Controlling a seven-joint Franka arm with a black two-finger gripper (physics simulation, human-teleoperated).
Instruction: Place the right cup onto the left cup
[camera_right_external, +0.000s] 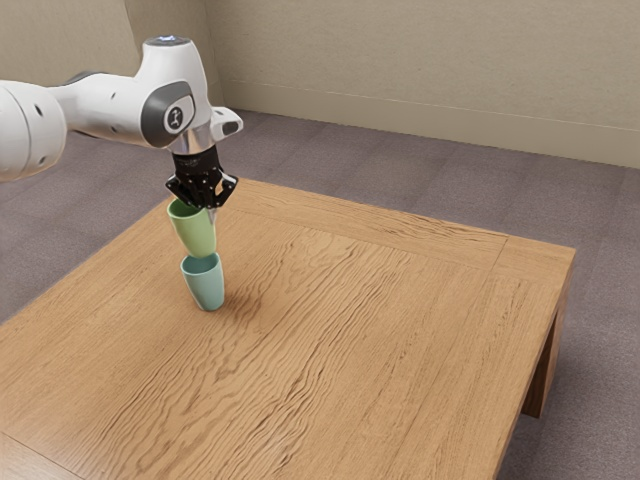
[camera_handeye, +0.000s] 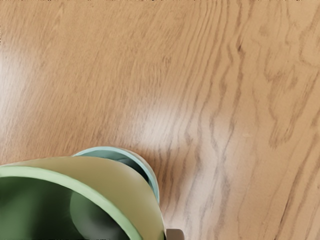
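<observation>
The black gripper (camera_right_external: 207, 207) is at the upper rim of the green cup (camera_right_external: 195, 232), shut on it and holding it off the table. Directly below is the blue cup (camera_right_external: 205, 284), upright on the wood, with the green cup's base at its mouth; whether the base is inside the rim I cannot tell. In the wrist view the green cup (camera_handeye: 120, 186) is large and close, covering most of the blue cup (camera_handeye: 153, 186). A fingertip of the gripper (camera_handeye: 174, 234) stands against the green cup's outer wall.
Both cups are near one corner of the wooden table (camera_right_external: 380, 330). The table's far edge runs behind the gripper toward the exterior view's right, with carpet (camera_right_external: 420, 190) and a wall (camera_right_external: 430, 70) beyond.
</observation>
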